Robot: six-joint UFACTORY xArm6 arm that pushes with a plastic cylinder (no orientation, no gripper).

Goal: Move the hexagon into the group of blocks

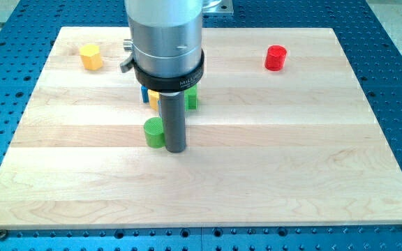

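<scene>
Green cylinder (153, 131) touches my tip (176, 149); arm hides clustered blocks (191, 97).

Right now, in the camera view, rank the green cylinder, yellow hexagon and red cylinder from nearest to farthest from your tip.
1. Green cylinder: right beside my tip, on its left in the view.
2. Yellow hexagon: toward the view's top left.
3. Red cylinder: toward the view's top right, farthest.
</scene>
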